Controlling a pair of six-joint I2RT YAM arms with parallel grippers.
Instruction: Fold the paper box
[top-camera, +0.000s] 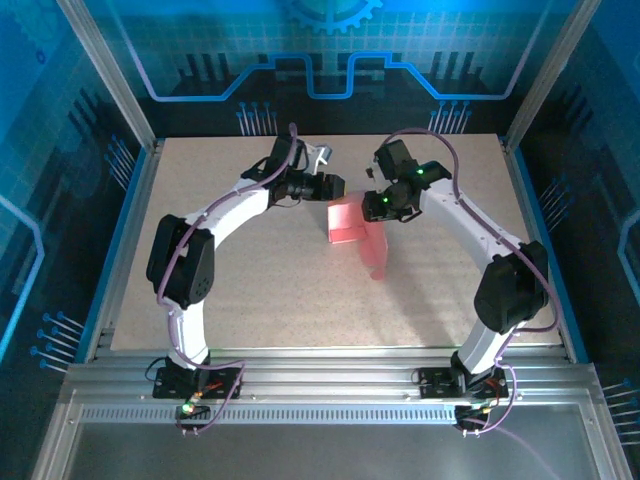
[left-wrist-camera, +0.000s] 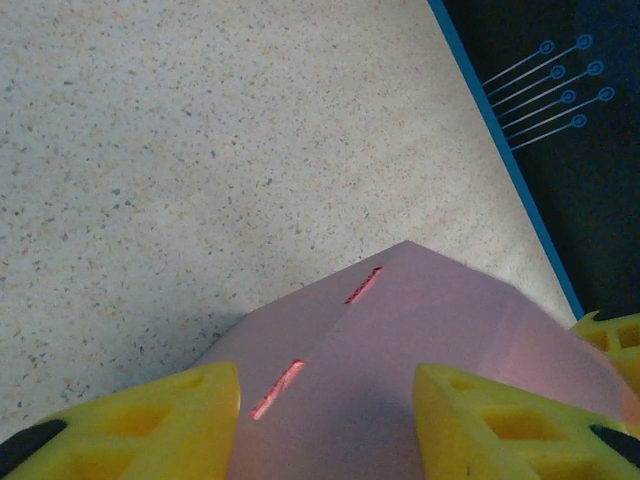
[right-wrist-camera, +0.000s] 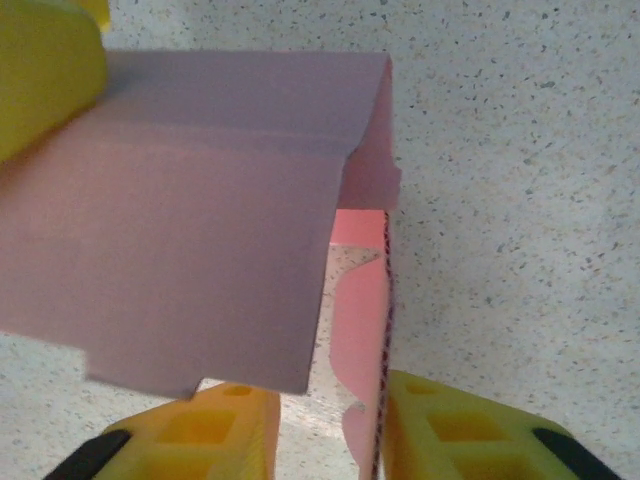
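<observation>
paper box (left-wrist-camera: 400, 340) cropped by bottom edge, left tool (left-wrist-camera: 325, 400) partly out of frame, its grip unclear

The paper box (left-wrist-camera: 420, 330) sits between left tool's (left-wrist-camera: 327, 415) fingers (left-wrist-camera: 160, 425)

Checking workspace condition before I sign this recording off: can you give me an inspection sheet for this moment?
Surface: speckled beige table, no marks seen.
Job's things: pink paper box, partly folded, mid-table between the arms, with one flap extending toward the near edge.
Clutter: nothing seen.
Grippers: left gripper has a finger on either side of the card, grip unclear. Right gripper has its jaws apart with a thin flap edge between them.
Cables: purple cables run along both arms, away from the box.
Surroundings: blue-lit enclosure walls; aluminium frame at the near edge.
</observation>
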